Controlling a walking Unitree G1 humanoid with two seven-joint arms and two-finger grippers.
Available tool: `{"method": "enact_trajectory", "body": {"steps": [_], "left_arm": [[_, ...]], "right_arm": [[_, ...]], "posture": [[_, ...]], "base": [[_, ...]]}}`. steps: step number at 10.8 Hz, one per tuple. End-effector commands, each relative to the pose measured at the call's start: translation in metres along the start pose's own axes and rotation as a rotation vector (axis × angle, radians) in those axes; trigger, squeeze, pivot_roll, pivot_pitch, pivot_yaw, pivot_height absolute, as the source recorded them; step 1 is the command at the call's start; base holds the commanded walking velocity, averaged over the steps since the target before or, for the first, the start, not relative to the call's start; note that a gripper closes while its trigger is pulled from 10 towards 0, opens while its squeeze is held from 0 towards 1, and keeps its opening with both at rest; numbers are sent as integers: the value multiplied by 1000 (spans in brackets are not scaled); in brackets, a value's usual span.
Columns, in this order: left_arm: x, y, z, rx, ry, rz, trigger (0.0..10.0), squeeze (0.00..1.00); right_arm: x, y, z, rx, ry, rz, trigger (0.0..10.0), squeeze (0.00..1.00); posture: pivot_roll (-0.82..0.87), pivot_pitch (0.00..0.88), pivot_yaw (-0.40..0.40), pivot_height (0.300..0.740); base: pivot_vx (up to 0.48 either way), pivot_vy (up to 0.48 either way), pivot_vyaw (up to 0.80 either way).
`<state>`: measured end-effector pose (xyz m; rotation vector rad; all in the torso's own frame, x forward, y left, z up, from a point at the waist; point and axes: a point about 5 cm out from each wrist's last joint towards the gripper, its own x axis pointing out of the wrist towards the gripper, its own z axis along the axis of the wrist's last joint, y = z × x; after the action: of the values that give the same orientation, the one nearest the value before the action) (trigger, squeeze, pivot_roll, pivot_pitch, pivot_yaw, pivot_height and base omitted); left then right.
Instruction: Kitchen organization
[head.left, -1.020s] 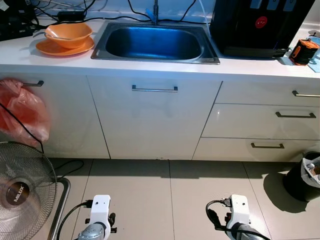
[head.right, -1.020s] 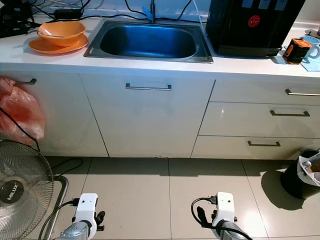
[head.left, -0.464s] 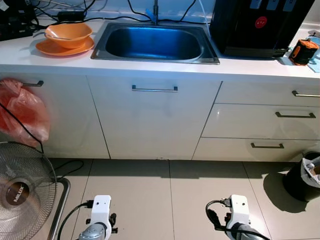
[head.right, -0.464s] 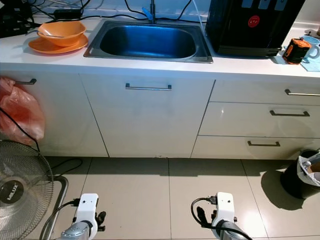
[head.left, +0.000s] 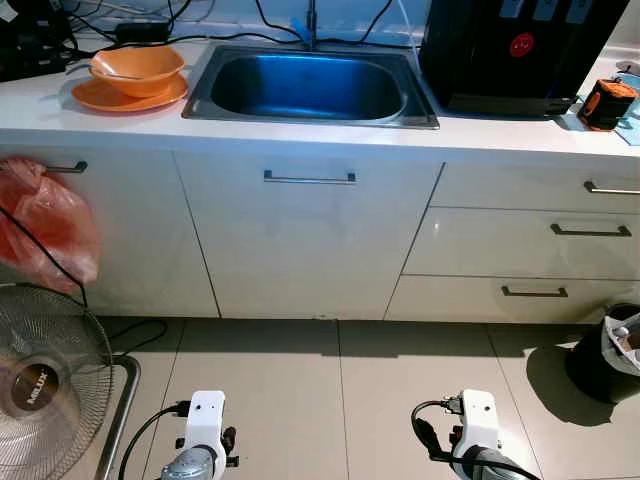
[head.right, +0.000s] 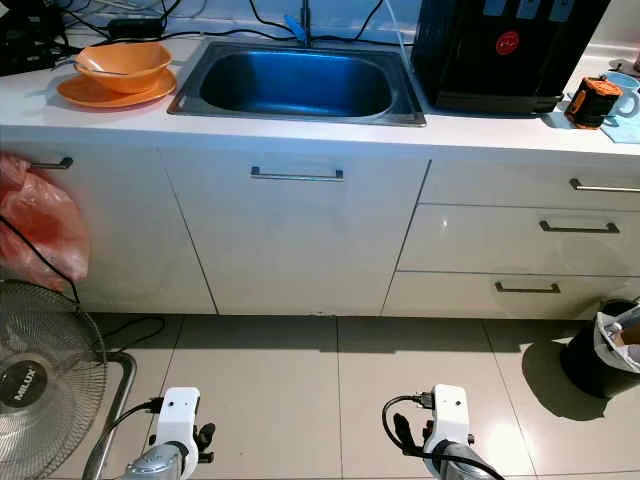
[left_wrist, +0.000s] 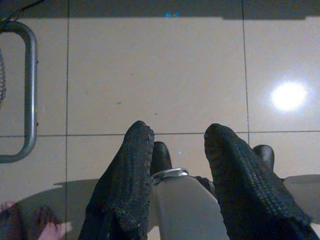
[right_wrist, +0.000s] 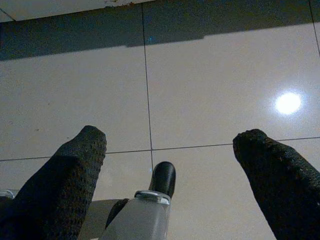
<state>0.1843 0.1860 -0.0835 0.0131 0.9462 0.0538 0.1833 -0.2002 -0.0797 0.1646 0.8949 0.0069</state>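
Your left gripper (left_wrist: 175, 150) hangs low over the floor tiles (right_wrist: 210, 75), fingers slightly apart, empty; right gripper (right_wrist: 167, 150) likewise, spread wide. Nothing moved in the last second except the fan (head.left: 40, 370) turning, so no task progress. Orange bowl (head.left: 137, 68) sits far left on the counter (head.left: 300, 135) beside the sink (head.left: 310, 85). Left wrist view adds the fan's base tube (left_wrist: 30, 90) and someone's toes (left_wrist: 30, 225).

Before me a steel sink (head.left: 310, 88) sits sunk in the white counter (head.left: 300, 135). To my left a red plastic bag (head.left: 45, 220) hangs off a cabinet handle, above a standing fan (head.left: 45, 385) on the tiled floor (head.left: 340, 390). A black bin (head.left: 605, 355) stands at my right, against the drawers (head.left: 530, 245).
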Motion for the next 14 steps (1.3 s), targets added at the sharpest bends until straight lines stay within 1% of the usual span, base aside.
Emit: {"method": "enact_trajectory", "body": {"steps": [1, 8, 14], "left_arm": [[0, -1, -2, -5, 11, 1, 10000, 0], [0, -4, -3, 13, 14, -10, 10000, 0], [0, -2, -3, 4, 13, -3, 10000, 0]], "right_arm": [[-1, -4, -3, 0, 15, -11, 10000, 0], [-2, -5, -3, -10, 16, -8, 10000, 0], [-1, -4, -2, -4, 14, -6, 10000, 0]], "posture": [[45, 0, -47, 740], [44, 0, -46, 740], [45, 0, -50, 740]], "base": [[0, 0, 0], [0, 0, 0], [0, 0, 0]]}}
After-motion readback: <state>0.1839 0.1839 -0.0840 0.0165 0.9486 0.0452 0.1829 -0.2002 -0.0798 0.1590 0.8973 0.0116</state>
